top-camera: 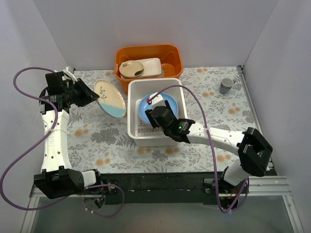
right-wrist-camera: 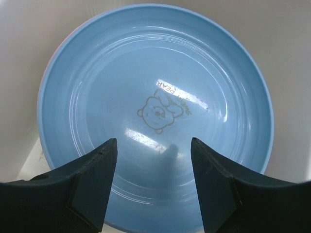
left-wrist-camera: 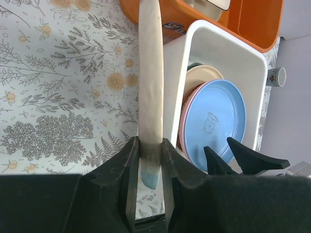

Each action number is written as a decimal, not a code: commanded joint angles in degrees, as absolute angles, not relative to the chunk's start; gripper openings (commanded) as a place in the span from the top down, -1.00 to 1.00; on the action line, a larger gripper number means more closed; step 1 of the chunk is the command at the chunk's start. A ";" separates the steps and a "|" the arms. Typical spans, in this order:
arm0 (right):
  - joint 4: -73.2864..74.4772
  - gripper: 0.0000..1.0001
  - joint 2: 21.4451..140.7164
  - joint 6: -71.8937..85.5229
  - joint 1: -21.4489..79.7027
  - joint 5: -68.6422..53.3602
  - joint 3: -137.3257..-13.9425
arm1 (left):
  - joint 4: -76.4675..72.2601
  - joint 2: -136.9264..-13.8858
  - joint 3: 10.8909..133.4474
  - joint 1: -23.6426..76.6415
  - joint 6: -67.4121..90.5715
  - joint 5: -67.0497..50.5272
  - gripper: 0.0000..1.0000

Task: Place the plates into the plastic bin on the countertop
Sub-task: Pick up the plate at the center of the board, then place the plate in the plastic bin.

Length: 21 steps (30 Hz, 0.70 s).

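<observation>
Pale grey tabletop (top-camera: 92,141) printed with grey leaves and orange flowers is seen between white walls, and the two arms are bolted at its near edge.

Nearest to the bases, the right tool (top-camera: 156,109) is held over the white plastic bin (top-camera: 133,132), which is placed on the tabletop at the middle. Its jaws are spread wide and nothing is held between them. Beneath the tool (right-wrist-camera: 153,160) a light blue plate (right-wrist-camera: 155,82) is seen inside the bin, with a small bear printed at its middle. In the left wrist view this plate (left-wrist-camera: 218,116) is laid upon a pink plate (left-wrist-camera: 181,133), and the rim of a yellowish plate (left-wrist-camera: 199,77) is shown behind both. All three are contained in the bin (left-wrist-camera: 214,43).

Further on the left, the left tool (top-camera: 92,94) is closed on the rim of a cream plate (top-camera: 109,98) with a leaf sprig and a blue edge. The plate is held tilted, just beside the left wall of the bin. In the wrist view it (left-wrist-camera: 149,87) is seen edge-on, pinched between the two fingers (left-wrist-camera: 130,165). Whether it is touching the tabletop cannot be told.

At the far side, an orange tub (top-camera: 146,51) is set just behind the bin, and a beige oval dish (top-camera: 131,69) is laid in it. A grey mug (top-camera: 226,86) is placed at the far right, well apart from the bin.
</observation>
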State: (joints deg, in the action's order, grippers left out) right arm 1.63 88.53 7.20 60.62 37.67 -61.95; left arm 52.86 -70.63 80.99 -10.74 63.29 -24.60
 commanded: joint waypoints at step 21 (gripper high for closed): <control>-0.17 -0.38 84.73 9.40 58.18 36.48 -59.42 | 46.32 -67.85 92.03 -10.72 68.29 -35.31 1.00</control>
